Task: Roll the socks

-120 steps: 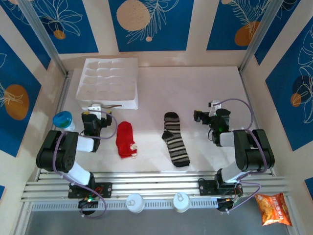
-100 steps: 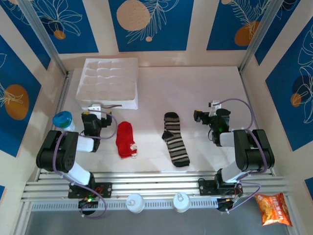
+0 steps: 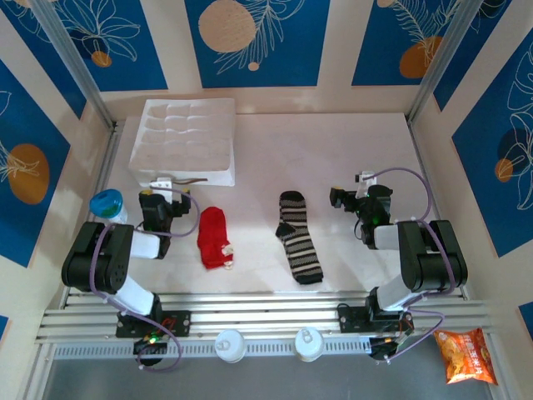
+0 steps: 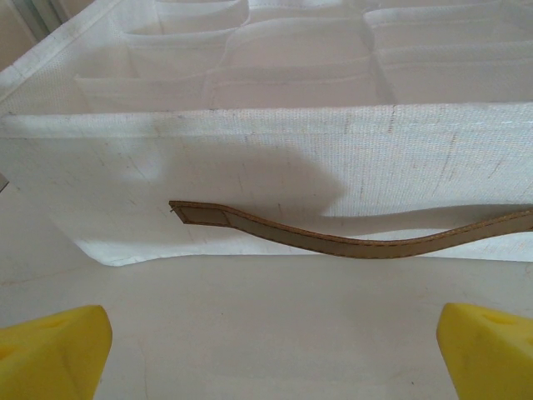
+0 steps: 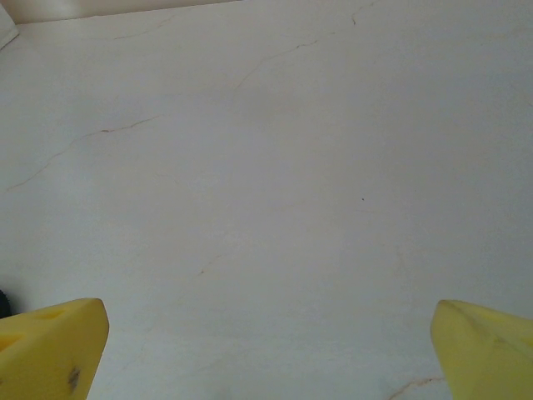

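Red sock [image 3: 213, 237] lies at four o'clock of the left gripper [image 3: 163, 192], striped sock [image 3: 298, 237] at eight o'clock of the right gripper [image 3: 348, 198] — both grippers gaping, holding nothing.

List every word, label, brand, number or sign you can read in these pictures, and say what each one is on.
No text can be read anywhere.
Orange snack bag, bottom right of the top view: printed, but too small to read.
Red sock: a small white patch near its near end, too small to tell whether it bears text.
White fabric organiser and its tan strap: no print shows.
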Robot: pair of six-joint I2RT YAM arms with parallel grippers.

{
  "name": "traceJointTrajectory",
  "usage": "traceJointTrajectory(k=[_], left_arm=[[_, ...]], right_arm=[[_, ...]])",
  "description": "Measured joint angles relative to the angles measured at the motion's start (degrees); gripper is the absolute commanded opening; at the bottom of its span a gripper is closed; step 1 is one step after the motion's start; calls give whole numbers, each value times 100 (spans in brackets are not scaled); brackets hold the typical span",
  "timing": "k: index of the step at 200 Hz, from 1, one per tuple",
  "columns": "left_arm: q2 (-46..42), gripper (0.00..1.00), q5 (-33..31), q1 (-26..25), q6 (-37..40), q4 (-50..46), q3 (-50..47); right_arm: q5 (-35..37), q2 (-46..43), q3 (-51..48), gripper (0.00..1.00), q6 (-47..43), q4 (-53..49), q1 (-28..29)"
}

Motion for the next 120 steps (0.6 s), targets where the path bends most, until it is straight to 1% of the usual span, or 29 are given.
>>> traceJointTrajectory(k=[59, 79, 97, 111, 120], left_arm=[[0, 100, 2, 0, 2, 0, 0], [-59, 100, -81, -83, 44, -35, -9], [-575, 100, -584, -400, 201, -466, 7], [-1200, 100, -1108, -820, 304, -848, 133], [-1576, 100, -1515, -1086, 282, -1174, 389]], right_arm=[[0, 0, 0, 99, 0, 2, 0], [-35, -63, 0, 99, -2, -63, -4], [229, -564, 17, 99, 26, -570, 83], [525, -1248, 144, 99, 87, -990, 160], [704, -1690, 332, 99, 72, -1200, 240]])
